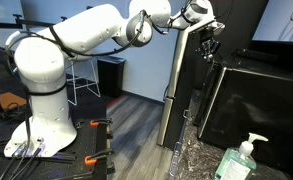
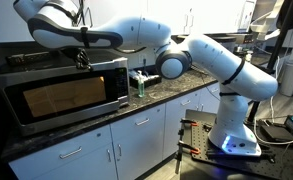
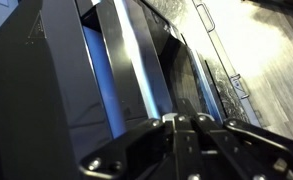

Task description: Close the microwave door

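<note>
Wrist view looks along the microwave (image 3: 136, 70) at close range: a bright silvery strip runs slantwise between dark glossy panels. The pincer (image 3: 181, 122) fills the bottom edge, clenched, its fingers (image 3: 156, 135) meeting in the middle with nothing held between them.

In an exterior view the microwave door (image 2: 61, 100) faces the camera. Its wide window shows brownish reflections, and it lies close to flat against the front of the appliance; whether it is fully latched I cannot tell. The white arm (image 2: 216, 60) reaches from its base over the dark stone desk (image 2: 181, 92), and the pincer (image 2: 82, 60) sits at the top of the microwave, at the door's upper edge.

From the side, in an exterior view, the pincer (image 1: 206, 42) hangs at the upper front corner of the black box (image 1: 256, 100), just by the thin silvery front edge (image 1: 176, 90).

A sanitizer bottle (image 1: 239, 162) with green liquid and a pump top stands on the desk beside the microwave (image 2: 140, 84). Its label is too small to read, and no writing on the microwave can be made out.
</note>
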Available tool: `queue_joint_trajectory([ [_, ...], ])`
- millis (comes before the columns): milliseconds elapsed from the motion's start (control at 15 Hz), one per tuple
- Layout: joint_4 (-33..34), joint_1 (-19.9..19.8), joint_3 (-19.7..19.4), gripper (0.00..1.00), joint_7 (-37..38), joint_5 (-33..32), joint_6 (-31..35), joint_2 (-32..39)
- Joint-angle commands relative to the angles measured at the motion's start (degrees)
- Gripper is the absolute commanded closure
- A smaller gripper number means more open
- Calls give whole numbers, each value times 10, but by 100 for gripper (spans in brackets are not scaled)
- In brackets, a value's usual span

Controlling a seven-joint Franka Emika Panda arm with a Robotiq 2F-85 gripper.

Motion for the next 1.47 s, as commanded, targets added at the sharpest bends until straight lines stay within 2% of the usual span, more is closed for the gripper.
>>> queue_joint_trajectory([
  [0, -12, -16, -4, 100, -15, 3, 7, -16],
  [400, -12, -24, -6, 100, -15, 8, -2, -20],
  [467, -14, -23, -8, 100, -20, 5, -5, -21],
  [533, 14, -27, -7, 100, -31, 0, -21, -5],
  [800, 1, -30, -7, 100, -61, -5, -29, -13],
  [867, 1, -32, -3, 100, -73, 0, -25, -15],
  [933, -23, -16, 0, 99, -34, 11, -12, -19],
  [1400, -10, -15, -8, 100, -58, -4, -2, -8],
])
